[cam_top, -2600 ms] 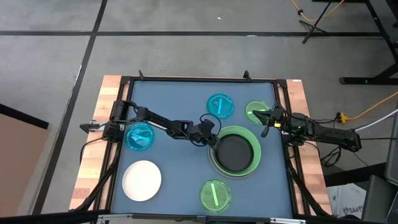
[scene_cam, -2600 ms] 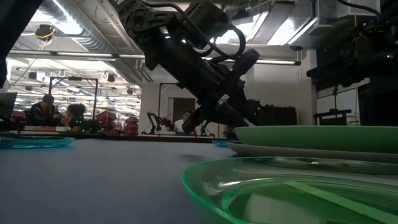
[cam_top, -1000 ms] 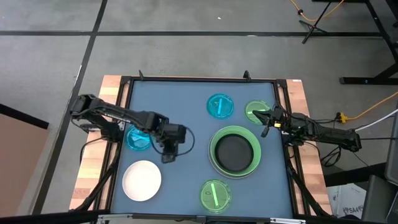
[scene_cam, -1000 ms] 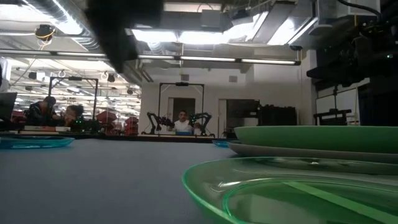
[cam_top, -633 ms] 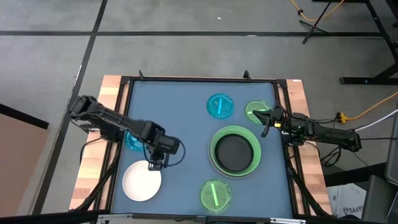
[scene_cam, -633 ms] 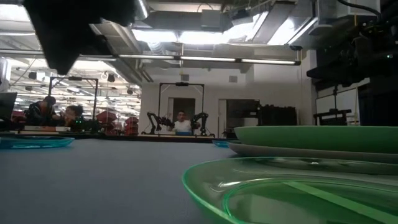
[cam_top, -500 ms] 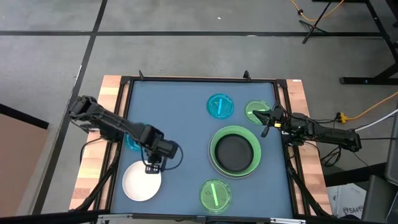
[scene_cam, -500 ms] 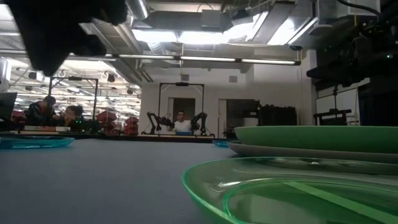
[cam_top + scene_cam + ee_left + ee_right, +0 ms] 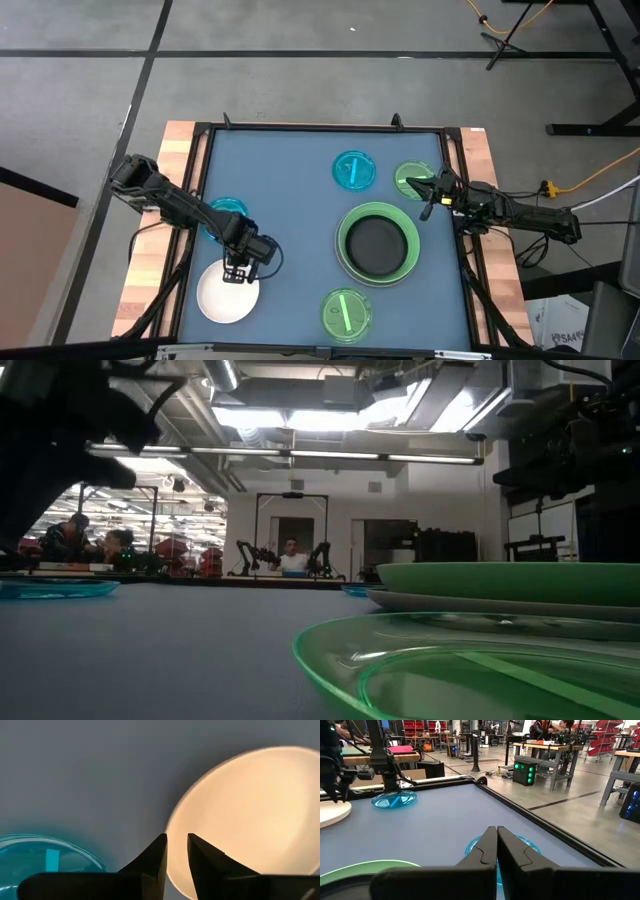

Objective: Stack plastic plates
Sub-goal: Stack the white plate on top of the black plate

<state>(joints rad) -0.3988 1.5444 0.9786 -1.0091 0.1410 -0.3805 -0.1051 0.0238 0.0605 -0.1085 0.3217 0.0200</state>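
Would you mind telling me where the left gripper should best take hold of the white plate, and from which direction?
Probably at the rim nearest the left gripper, coming down from above. The white plate lies flat on the table, so only its thin raised edge offers a pinch; the fingers already hang over that edge, a narrow gap between them.

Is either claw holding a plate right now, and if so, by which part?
Nothing is held. The left claw hovers at the rim of the white plate, fingers slightly apart with nothing between them. The right claw is shut and empty at the table's right edge.
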